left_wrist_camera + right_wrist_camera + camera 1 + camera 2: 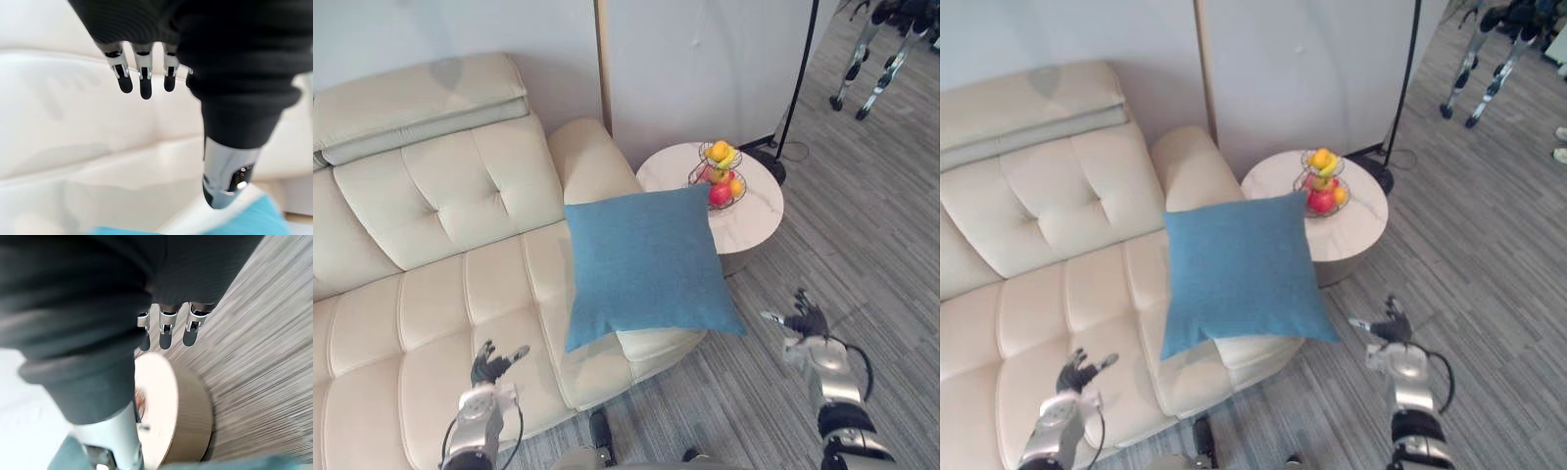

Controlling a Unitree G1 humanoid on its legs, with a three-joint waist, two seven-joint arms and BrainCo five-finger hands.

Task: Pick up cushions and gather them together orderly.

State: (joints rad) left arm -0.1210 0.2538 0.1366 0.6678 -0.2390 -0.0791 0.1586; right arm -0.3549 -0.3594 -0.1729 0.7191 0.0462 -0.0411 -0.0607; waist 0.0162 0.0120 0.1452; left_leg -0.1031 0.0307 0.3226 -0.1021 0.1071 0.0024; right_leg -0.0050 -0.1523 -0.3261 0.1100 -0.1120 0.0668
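- The cream tufted sofa [440, 196] carries the job. Its seat runs across in front of me, and its arm stands at the right end.
- The blue cushion [646, 264] sits at that right end of the seat, propped up and tilted against the arm. Its lower right corner pokes out past the sofa's front right corner. I judge it light, soft and squashy, with a woven cover that should not slip. It will sag and fold if I take it by one corner, so I would take it by its two side edges, one hand on each, squeezing into the stuffing.
- A pale cream shape [651, 343] shows under the cushion's lower edge. I cannot tell whether it is a second cushion or just the seat's corner.
- The round counter [754, 211] stands just beside the sofa's arm, close behind the cushion's upper right corner.
- A wire fruit basket [720, 176] stands on the counter near its back edge. It looks easy to knock over, so I would lift the cushion towards me and away from it.
- My right hand [806, 320] hovers over the floor [862, 235], near the cushion's lower right corner but not touching it. Its fingers [165, 335] are straight and spread, and they hold nothing.
- My left hand [492, 364] hangs above the seat's front edge, well left of the cushion. Its fingers [145, 83] are loose and open, and they are empty.
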